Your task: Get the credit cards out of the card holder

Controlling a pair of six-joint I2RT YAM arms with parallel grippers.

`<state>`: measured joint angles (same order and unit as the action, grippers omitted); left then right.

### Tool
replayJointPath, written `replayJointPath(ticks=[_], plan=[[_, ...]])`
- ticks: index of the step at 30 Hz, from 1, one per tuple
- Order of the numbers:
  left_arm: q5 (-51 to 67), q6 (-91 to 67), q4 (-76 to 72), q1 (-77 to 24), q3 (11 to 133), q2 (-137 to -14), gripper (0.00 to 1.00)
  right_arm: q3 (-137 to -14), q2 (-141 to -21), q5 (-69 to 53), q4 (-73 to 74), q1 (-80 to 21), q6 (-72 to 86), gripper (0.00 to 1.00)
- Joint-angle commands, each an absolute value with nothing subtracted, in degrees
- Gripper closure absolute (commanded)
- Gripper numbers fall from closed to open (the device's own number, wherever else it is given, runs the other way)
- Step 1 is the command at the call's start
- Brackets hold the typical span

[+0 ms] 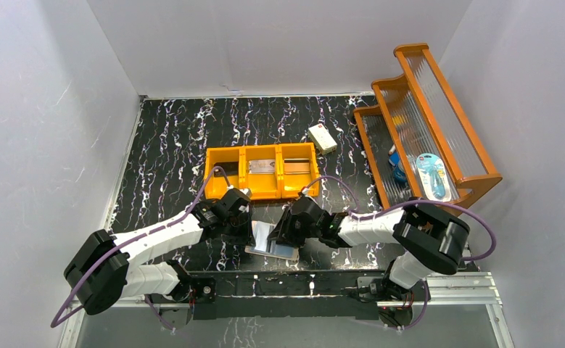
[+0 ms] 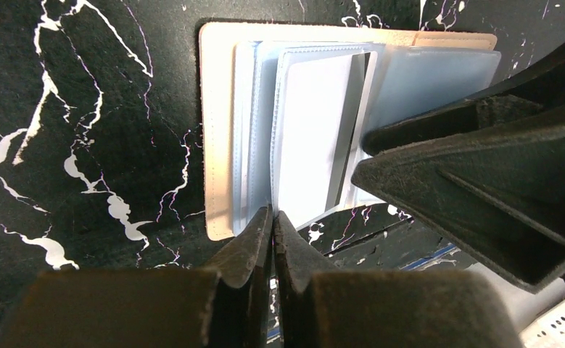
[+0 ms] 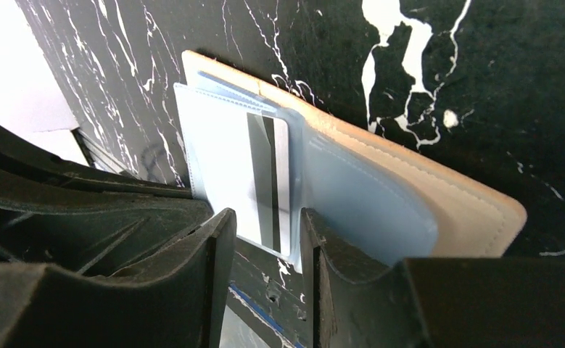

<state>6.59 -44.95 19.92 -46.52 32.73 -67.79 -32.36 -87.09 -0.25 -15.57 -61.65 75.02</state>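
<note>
1 card holder (image 2: 217, 130); 1 card (image 2: 312, 130) inside; 1 bin (image 1: 268, 192)

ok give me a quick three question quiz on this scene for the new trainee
1. True or false: the card holder lies folded shut.
2. Which gripper's fingers are closed together? A) the right gripper B) the left gripper C) both
3. In the right wrist view, what shows between the right gripper's fingers?

Key:
1. False. It lies open with its clear pockets facing up.
2. B. The left gripper's tips meet at the near edge of the pockets, while the right gripper's fingers stand apart.
3. A white card with a dark stripe.
</note>
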Motion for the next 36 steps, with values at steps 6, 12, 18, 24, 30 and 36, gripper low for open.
replayJointPath(ticks=[6,12,18,24,30,36], plan=[[5.08,-44.45,21.38,-46.75,31.71,-68.59,0.98,-32.43,-90.71,-2.33,-16.09,-61.04,77.15,0.55],[5.05,-44.94,20.96,-46.75,30.76,-68.65,0.98,-32.1,-92.65,-3.51,-18.88,-61.07,77.65,0.64],[5.1,-45.61,20.65,-46.75,30.07,-68.65,0.98,-31.24,-91.55,-2.92,-20.39,-61.08,77.31,0.78],[4.91,-45.53,20.74,-46.75,30.14,-68.34,0.98,-30.51,-90.29,-2.32,-20.51,-61.05,77.21,0.84],[4.83,-45.7,20.88,-46.76,30.41,-67.99,0.97,-30.03,-88.29,-0.49,-17.8,-61.0,76.97,0.89],[5.01,-45.7,21.18,-46.69,30.67,-67.71,0.94,-29.66,-87.59,0.02,-17.23,-61.04,76.97,0.86]])
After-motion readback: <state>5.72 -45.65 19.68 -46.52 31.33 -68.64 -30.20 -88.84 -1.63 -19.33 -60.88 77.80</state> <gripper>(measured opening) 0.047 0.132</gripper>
